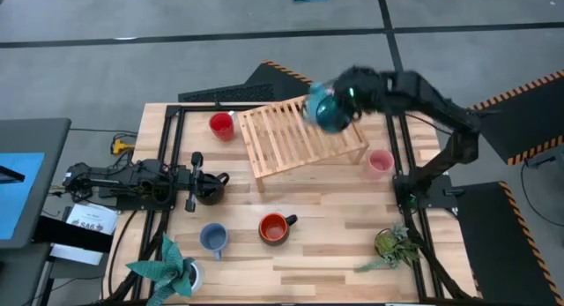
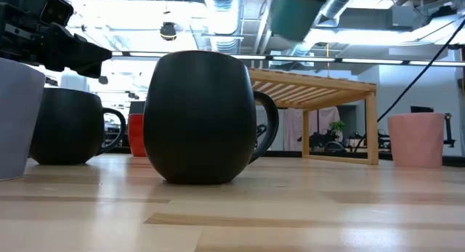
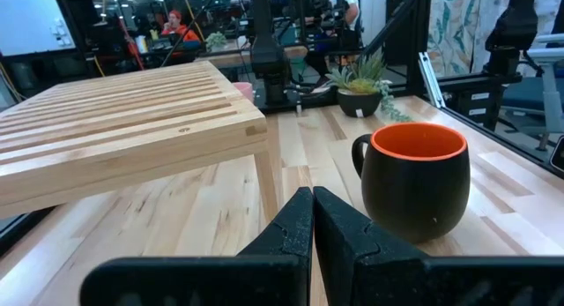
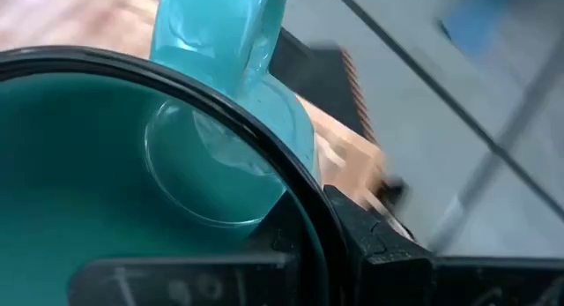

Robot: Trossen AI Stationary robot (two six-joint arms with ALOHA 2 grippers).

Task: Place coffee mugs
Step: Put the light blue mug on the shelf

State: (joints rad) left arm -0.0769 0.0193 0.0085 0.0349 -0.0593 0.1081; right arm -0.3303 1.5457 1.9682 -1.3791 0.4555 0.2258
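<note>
Above the wooden slatted rack (image 1: pixel 300 137), the right gripper (image 1: pixel 339 99) has its jaws grasping the teal mug (image 1: pixel 324 112). The left gripper (image 1: pixel 196 176), jaws clenched, hovers above the desk (image 1: pixel 335 235). Printed writing shows on a white sheet by the left arm.

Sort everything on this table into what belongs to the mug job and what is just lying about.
Job:
- glossy teal mug, held in the right hand above the slatted wooden rack
- red mug
- pink mug
- black mug
- light blue mug
- black mug with orange inside

Lying about:
- two potted green plants
</note>
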